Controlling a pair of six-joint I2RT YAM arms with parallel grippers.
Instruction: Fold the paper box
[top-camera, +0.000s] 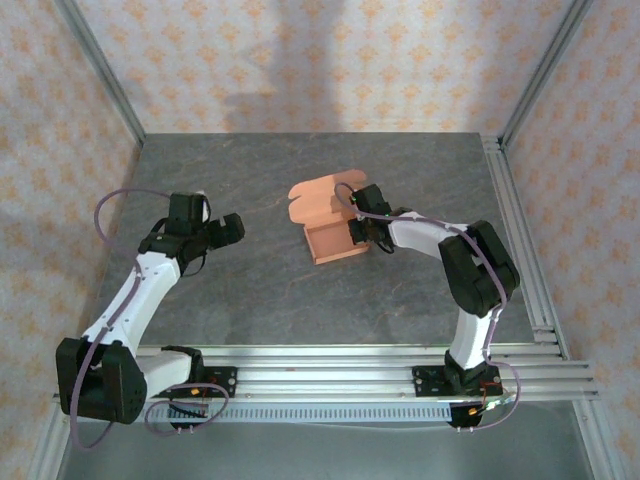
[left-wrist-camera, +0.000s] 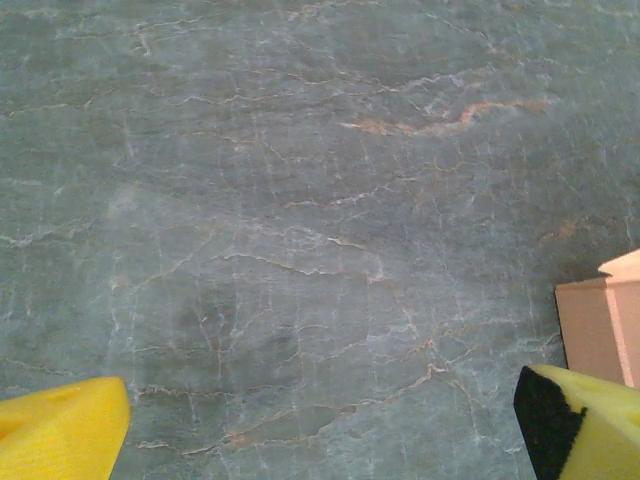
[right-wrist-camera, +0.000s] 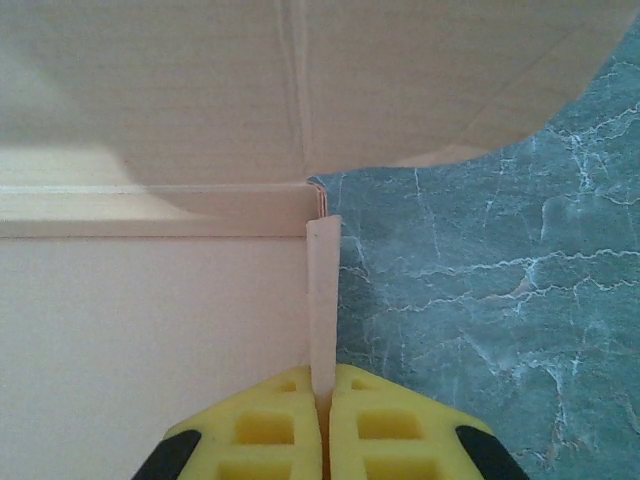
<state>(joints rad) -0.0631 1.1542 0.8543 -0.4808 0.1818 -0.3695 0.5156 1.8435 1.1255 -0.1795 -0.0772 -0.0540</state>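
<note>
The paper box (top-camera: 325, 222) is salmon-pink card, standing as an open tray on the table's middle right with a rounded flap raised at its far side. My right gripper (top-camera: 362, 232) is shut on the tray's right side wall. In the right wrist view the yellow fingers (right-wrist-camera: 260, 430) pinch that thin wall (right-wrist-camera: 322, 290) edge-on, with the tray floor (right-wrist-camera: 150, 340) to the left and the flap (right-wrist-camera: 300, 80) overhead. My left gripper (top-camera: 232, 228) stands open over bare table, well left of the box. A box corner (left-wrist-camera: 600, 325) shows beside the left gripper's right fingertip (left-wrist-camera: 585, 425).
The grey marbled tabletop (top-camera: 250, 290) lies open between the two arms and in front of the box. Aluminium rails (top-camera: 520, 230) run along the right side and the near edge. Patterned walls close in the back and sides.
</note>
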